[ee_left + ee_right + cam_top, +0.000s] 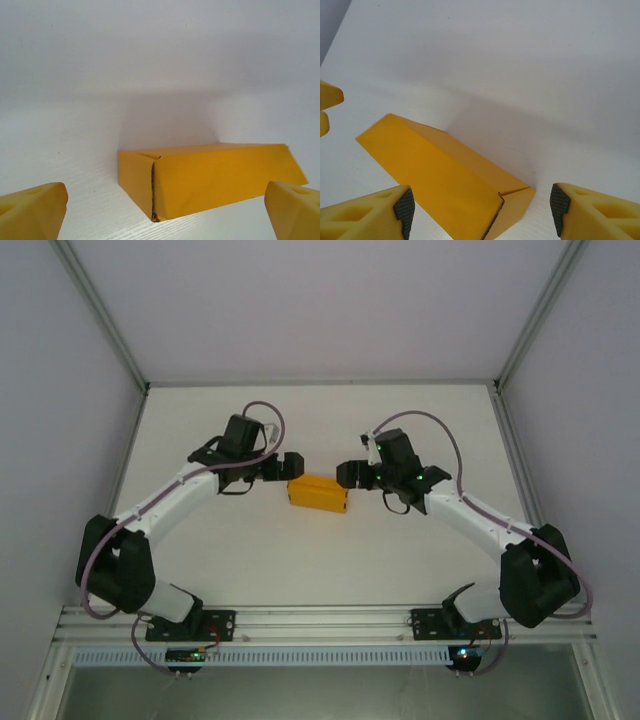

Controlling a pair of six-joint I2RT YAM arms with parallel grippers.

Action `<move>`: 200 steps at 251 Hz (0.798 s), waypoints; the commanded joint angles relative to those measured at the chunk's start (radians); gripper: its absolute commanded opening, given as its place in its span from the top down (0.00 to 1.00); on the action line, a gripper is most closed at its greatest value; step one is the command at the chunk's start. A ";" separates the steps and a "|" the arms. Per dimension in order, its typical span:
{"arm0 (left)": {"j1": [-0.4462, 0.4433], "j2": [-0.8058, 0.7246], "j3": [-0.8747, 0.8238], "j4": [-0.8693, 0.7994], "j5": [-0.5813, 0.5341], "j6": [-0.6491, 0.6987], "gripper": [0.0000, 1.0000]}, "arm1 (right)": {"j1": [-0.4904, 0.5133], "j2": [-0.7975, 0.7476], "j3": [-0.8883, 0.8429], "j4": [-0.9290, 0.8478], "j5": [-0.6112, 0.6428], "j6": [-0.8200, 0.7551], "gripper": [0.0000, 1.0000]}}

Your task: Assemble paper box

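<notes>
Item: paper box (318, 494), one, orange-yellow thin card, now folded into a small closed rectangular shape. Location: lying flat near the middle of the table (330, 425), long axis running roughly left to right between the two arms. Condition: from the left wrist view the near end flap shows a dark seam with a slight gap at its lower corner, and the right wrist view shows a similar seam at the other end, so I judge both ends tucked but not pressed fully home. Handling, my estimate: very light, hollow, stiff only along its creases and soft in the panel middles. It would dent under a hard pinch and would probably skate on the smooth tabletop if pushed from one side alone. I would take it across the long side walls close to an end, where the folded corners give support, or brace it end against end. Left gripper (290, 464): jaws wide apart, empty, just beside the box's left end. Right gripper (350, 473): jaws apart, empty, just beside the right end. Surface: white, matte, faintly grained. Room: pale enclosure walls, with a metal rail (330, 620) along the near edge carrying both bases.
</notes>
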 commanded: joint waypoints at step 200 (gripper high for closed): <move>0.059 0.121 -0.213 0.131 0.149 -0.082 0.57 | 0.021 0.051 0.019 -0.057 -0.081 -0.315 0.25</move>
